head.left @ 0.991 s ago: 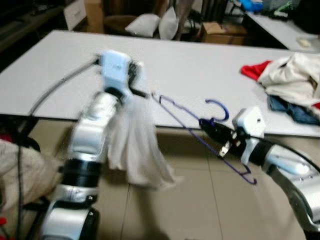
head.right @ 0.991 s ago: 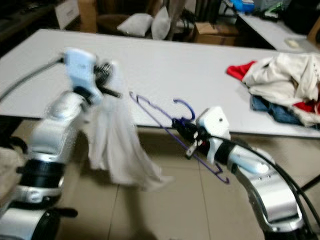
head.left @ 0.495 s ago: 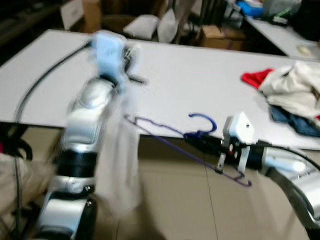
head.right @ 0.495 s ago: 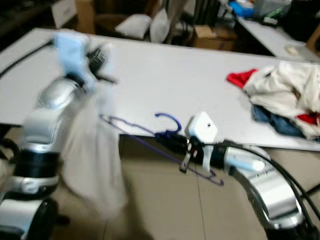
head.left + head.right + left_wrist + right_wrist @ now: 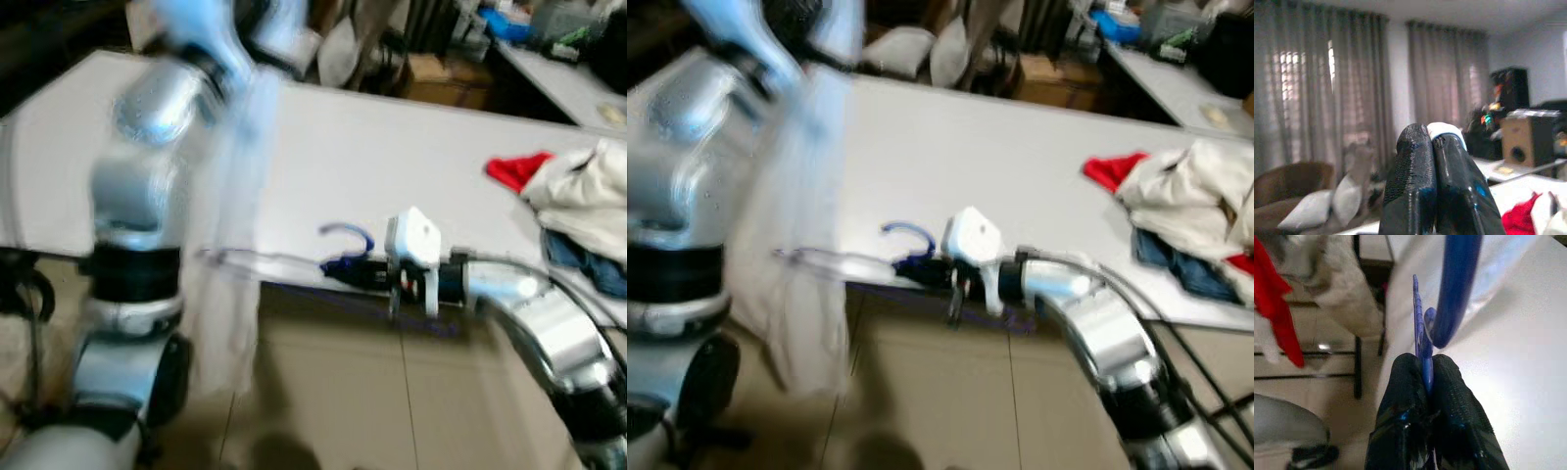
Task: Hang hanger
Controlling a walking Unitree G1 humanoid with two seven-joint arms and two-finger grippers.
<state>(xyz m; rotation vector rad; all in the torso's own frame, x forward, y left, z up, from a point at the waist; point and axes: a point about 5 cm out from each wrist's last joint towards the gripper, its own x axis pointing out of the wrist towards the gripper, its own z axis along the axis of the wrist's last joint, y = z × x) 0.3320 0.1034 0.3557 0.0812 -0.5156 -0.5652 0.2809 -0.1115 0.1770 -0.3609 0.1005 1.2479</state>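
Since a second ago, both arms have moved: my left tool has gone up high with the white cloth, and my right tool has swung the hanger flatter and more to the left, along the edge of the surface. The head views are blurry, so I am moving.

My right tool is closed tight on the blue hanger just under its hook. My left tool is pinched closed on the cloth, which hangs down long in front of the surface.

To do this step well, I think I should hold the cloth up steady and slide the far end of the hanger slowly into it, keeping my grip firm so the hanger does not twist. Going slower would help me see.

A pile of clothes lies well apart, on the right.

I cannot read any words or labels.
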